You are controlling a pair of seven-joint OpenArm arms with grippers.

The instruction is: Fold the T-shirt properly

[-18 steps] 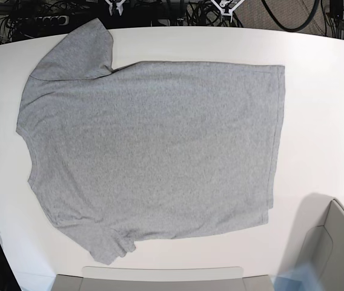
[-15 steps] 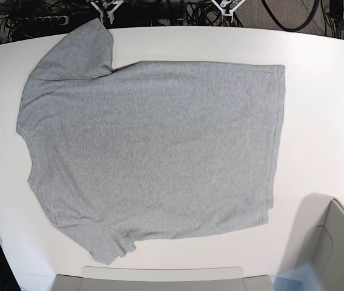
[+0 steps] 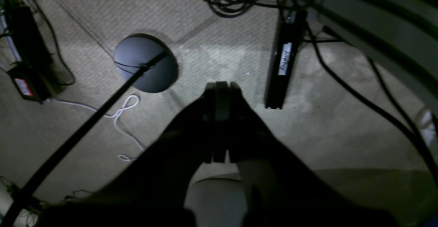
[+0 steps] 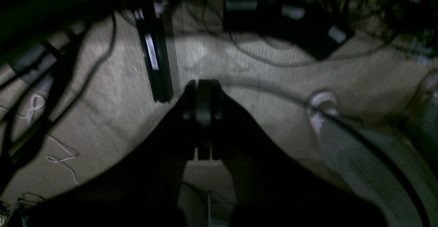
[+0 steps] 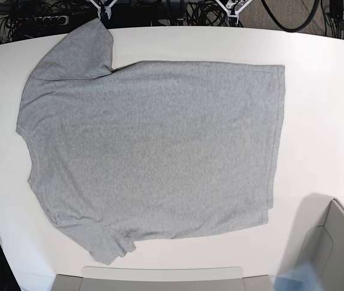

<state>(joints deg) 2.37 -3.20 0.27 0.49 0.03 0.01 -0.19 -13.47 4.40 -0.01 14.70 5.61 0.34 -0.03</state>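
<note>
T-shirt (image 5: 154,151) fabric lies spread flat on the white table (image 5: 323,91), plain grey side up, nothing folded yet; its hem points toward the grey bin (image 5: 335,248) at the table's near corner, and one sleeve reaches just past the far edge while the other sleeve (slightly rumpled) lies close to the near edge. No lettering shows on the upper face.

Beyond the shirt's far sleeve, just past the table edge, the right claw (image 5: 105,8) and the left claw (image 5: 231,7) show only as white tips over the cables. Each wrist view looks down at carpet, cords and a black power strip (image 3: 284,59), well away from the shirt. In those views the left claw (image 3: 220,93) and right claw (image 4: 202,90) have their fingers pressed together, holding nothing.

Judging from this, the step in hand is the approach. To do it well, both claws should part before reaching the cloth, come down on the far long edge of the shirt (one near the sleeve, one near the hem), and pinch a single layer so the first fold stays straight.
</note>
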